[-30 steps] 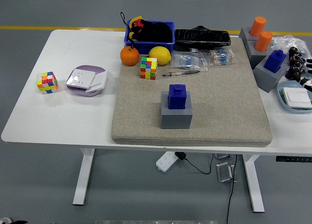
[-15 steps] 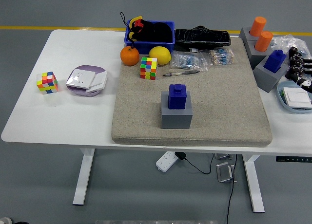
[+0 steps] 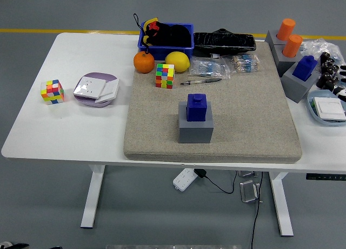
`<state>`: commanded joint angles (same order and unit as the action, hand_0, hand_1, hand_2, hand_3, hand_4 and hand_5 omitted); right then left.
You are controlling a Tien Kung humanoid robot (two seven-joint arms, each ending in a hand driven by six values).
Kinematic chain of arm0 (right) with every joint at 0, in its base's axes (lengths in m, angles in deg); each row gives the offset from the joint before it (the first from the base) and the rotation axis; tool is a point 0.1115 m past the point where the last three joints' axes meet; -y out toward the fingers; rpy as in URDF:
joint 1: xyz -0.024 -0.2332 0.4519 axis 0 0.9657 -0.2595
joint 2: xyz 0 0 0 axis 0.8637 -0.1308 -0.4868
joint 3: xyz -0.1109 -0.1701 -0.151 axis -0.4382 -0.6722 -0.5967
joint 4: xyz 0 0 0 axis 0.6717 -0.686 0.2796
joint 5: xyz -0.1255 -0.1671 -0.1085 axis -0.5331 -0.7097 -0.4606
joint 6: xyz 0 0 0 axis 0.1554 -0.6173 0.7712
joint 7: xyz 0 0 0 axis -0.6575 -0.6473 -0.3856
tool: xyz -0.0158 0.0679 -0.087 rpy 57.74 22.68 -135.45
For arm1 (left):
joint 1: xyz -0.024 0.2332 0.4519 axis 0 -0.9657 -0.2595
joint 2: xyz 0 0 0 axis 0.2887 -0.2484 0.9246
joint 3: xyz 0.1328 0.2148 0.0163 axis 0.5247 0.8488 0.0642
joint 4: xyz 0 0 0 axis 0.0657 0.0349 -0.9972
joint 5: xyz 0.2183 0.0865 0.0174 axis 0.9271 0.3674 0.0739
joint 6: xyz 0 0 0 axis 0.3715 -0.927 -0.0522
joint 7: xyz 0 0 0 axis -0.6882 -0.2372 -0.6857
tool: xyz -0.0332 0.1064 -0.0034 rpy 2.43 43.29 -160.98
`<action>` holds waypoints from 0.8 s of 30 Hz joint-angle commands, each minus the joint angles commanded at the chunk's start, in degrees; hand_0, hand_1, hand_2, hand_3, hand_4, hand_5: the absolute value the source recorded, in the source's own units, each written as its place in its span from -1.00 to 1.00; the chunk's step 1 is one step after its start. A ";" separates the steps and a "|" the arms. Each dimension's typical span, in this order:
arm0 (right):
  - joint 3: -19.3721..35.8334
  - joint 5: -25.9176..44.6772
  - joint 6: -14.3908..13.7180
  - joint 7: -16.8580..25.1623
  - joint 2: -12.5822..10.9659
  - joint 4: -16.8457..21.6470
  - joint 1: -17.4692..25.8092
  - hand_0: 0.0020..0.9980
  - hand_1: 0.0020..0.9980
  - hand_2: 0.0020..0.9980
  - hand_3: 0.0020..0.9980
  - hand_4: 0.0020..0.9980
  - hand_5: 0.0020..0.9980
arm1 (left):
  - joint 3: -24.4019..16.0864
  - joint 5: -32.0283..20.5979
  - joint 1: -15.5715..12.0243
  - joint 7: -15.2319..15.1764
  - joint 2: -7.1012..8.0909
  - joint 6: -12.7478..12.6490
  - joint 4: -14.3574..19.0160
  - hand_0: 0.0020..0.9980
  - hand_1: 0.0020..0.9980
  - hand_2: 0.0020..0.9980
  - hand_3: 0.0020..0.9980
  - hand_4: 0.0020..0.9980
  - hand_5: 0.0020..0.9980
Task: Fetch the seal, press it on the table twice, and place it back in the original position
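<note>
Blue block-shaped seal (image 3: 195,106) sits untouched in its grey square holder (image 3: 195,128) on the beige mat (image 3: 243,113). Right robot hand visible at the right edge; whole task remains.

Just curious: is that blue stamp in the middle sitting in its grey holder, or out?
In: the blue stamp stands upright in the grey holder.

high head view, facing down, table (image 3: 81,135) whole
</note>
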<state>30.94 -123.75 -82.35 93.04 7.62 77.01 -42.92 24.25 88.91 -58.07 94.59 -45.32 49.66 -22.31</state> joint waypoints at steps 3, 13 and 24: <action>-0.13 -0.05 0.05 -0.03 0.04 -0.05 0.04 0.66 0.47 0.50 0.53 0.89 -0.31 | 0.00 -0.20 -0.05 -0.11 -0.07 0.00 -0.01 0.59 0.49 0.48 0.52 0.25 -0.10; -0.84 0.08 0.08 -0.09 -0.34 -0.13 -0.17 0.66 0.46 0.50 0.52 0.87 -0.32 | -0.49 0.14 -0.16 -0.04 -0.50 0.06 -0.04 0.59 0.49 0.48 0.52 0.25 -0.10; -0.45 -0.03 0.07 -0.14 -0.12 -0.25 0.29 0.65 0.46 0.50 0.52 0.85 -0.33 | 0.00 0.17 -0.16 -0.07 -0.25 0.03 -0.04 0.59 0.49 0.48 0.52 0.25 -0.10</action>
<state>30.49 -123.78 -82.28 92.90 7.49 76.76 -42.64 24.25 89.09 -58.23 94.52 -45.58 49.69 -22.35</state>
